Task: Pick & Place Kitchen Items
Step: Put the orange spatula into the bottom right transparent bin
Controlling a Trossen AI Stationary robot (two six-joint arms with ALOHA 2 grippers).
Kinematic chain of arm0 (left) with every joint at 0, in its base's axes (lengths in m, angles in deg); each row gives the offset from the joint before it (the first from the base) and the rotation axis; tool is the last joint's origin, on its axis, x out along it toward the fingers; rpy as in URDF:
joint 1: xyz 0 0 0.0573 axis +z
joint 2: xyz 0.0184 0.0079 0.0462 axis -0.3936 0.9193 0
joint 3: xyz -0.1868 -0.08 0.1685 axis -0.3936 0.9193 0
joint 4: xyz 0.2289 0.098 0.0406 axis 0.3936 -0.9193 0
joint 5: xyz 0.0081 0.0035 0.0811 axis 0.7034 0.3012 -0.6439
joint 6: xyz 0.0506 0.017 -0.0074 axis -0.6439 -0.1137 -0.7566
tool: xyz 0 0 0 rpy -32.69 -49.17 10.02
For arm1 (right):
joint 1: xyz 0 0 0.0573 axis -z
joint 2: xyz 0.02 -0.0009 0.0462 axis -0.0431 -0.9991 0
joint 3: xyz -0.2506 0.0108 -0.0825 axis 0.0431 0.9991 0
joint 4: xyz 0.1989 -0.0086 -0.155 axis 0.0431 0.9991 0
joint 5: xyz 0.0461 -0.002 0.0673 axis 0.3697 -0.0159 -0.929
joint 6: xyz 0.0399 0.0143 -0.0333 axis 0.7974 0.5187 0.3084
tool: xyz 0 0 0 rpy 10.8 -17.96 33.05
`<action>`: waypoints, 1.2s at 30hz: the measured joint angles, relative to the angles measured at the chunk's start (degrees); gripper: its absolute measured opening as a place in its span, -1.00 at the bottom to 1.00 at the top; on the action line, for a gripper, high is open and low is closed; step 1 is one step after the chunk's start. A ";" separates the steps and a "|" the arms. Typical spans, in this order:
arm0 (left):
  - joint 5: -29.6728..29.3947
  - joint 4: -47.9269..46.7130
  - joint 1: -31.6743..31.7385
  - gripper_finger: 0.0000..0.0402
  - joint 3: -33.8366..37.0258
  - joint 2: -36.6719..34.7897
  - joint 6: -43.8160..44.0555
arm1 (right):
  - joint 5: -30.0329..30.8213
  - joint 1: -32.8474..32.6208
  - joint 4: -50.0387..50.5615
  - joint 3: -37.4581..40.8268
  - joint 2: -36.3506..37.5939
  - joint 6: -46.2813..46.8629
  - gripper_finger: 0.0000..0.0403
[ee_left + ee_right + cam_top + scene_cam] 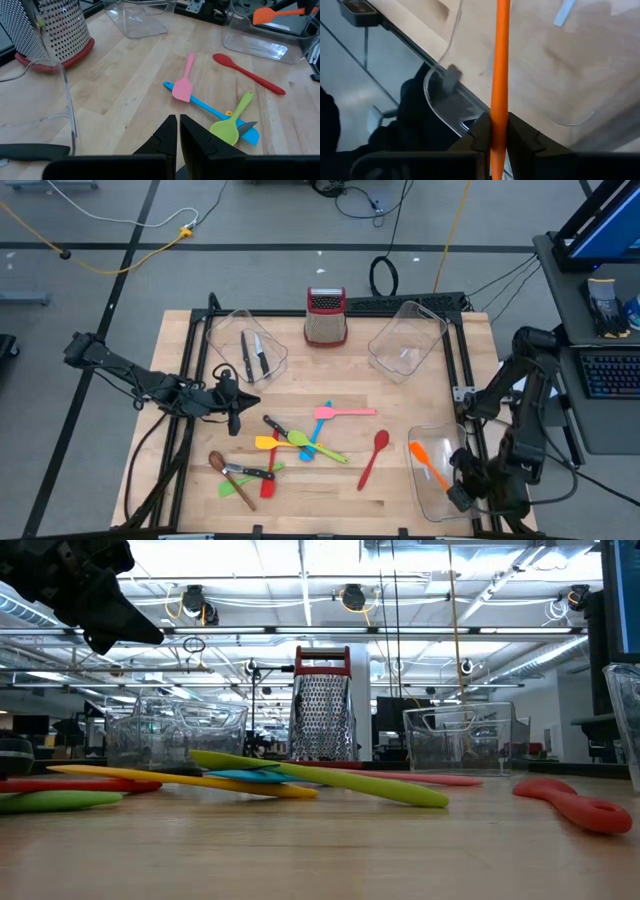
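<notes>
Now the right pincer point(499, 134) pinches the orange spatula point(428, 464) in the bin point(425, 498) at the worktop's four o'clock; release low, cleanly. Left pincer point(178, 131), pressed together, waits at nine o'clock.

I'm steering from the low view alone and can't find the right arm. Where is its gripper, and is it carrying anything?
Observer: The right gripper is at the table's front right corner, over a clear bin, shut on the handle of an orange spatula.
Operator: And the dark shape at my top left?
Observer: That is the left gripper, shut with nothing in it, above the table just left of the loose utensils.
Operator: Is anything lying in the other bins?
Observer: Two knives lie in the back left bin.
</notes>
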 joint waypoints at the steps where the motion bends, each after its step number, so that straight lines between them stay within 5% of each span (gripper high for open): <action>1: 0.00 0.00 0.01 -0.88 0.00 0.00 0.02 | 0.00 -0.28 0.27 0.00 -0.03 0.00 -0.86; 17: 0.00 0.00 0.00 -0.88 0.00 0.00 0.44 | -0.26 -0.88 6.51 0.00 0.27 -0.20 -0.86; 36: -0.02 0.02 0.02 -0.88 0.00 0.00 1.29 | -7.78 1.23 12.20 0.00 -4.51 0.01 -0.84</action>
